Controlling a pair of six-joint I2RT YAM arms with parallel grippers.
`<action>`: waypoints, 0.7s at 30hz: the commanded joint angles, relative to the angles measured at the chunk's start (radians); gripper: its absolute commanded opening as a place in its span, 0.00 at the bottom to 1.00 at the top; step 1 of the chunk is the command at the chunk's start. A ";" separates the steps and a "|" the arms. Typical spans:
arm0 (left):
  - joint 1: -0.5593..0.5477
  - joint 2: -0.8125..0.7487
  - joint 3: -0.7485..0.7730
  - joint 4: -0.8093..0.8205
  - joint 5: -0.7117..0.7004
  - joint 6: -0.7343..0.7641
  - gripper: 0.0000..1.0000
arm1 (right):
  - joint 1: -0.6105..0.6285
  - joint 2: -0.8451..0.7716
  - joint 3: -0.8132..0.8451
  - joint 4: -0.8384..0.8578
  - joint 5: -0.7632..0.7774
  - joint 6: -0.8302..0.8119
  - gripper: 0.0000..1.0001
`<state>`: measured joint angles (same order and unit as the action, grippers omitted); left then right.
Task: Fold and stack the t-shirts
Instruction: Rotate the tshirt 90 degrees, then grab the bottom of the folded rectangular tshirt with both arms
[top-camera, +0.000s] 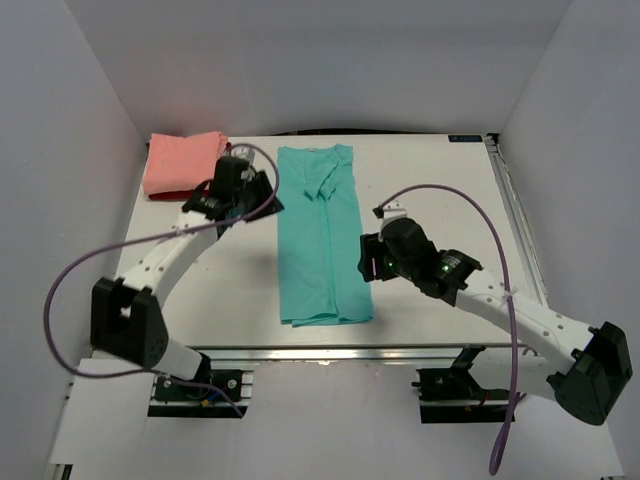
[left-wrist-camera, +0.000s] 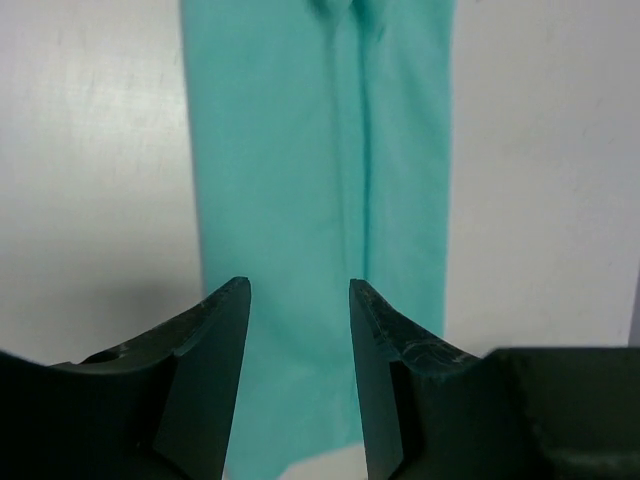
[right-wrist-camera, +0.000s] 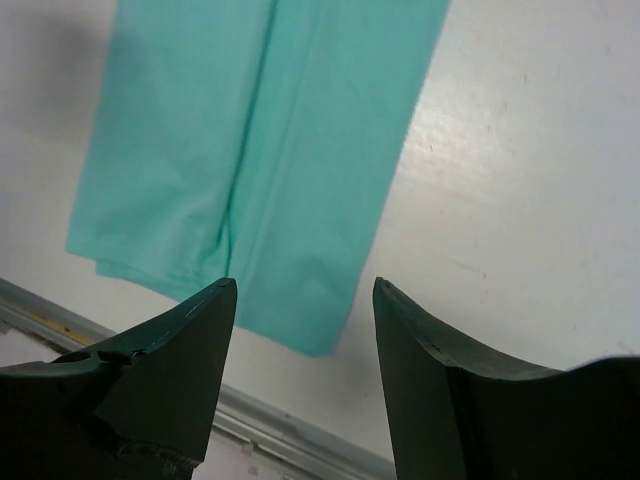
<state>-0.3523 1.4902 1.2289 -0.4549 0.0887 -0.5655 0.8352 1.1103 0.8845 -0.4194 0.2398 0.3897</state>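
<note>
The teal-turquoise t-shirt (top-camera: 318, 235) lies on the table, folded lengthwise into a long narrow strip, collar at the far end. It also shows in the left wrist view (left-wrist-camera: 320, 170) and the right wrist view (right-wrist-camera: 270, 140). The salmon-pink t-shirt (top-camera: 183, 163) lies folded at the far left, on top of the dark red t-shirt (top-camera: 165, 196), of which only an edge shows. My left gripper (top-camera: 268, 195) is open and empty beside the teal shirt's far left edge; its fingers (left-wrist-camera: 222, 330) frame the cloth. My right gripper (top-camera: 366, 258) is open and empty at the shirt's right edge, near its bottom corner.
The white table (top-camera: 440, 200) ends at a metal rail (top-camera: 330, 352) along the near edge, also in the right wrist view (right-wrist-camera: 300, 440). White walls enclose the back and sides. Purple cables (top-camera: 470, 200) arch over both arms.
</note>
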 joint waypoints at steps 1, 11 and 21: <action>-0.043 -0.181 -0.204 -0.027 -0.043 -0.062 0.55 | -0.007 -0.039 -0.071 -0.099 0.015 0.151 0.64; -0.267 -0.372 -0.552 0.025 -0.265 -0.266 0.72 | -0.024 -0.036 -0.263 -0.023 -0.013 0.321 0.63; -0.442 -0.346 -0.654 0.056 -0.400 -0.425 0.71 | -0.057 0.013 -0.398 0.163 -0.181 0.334 0.62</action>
<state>-0.7609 1.1439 0.5953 -0.4301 -0.2317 -0.9203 0.7799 1.1110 0.5041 -0.3553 0.1143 0.6964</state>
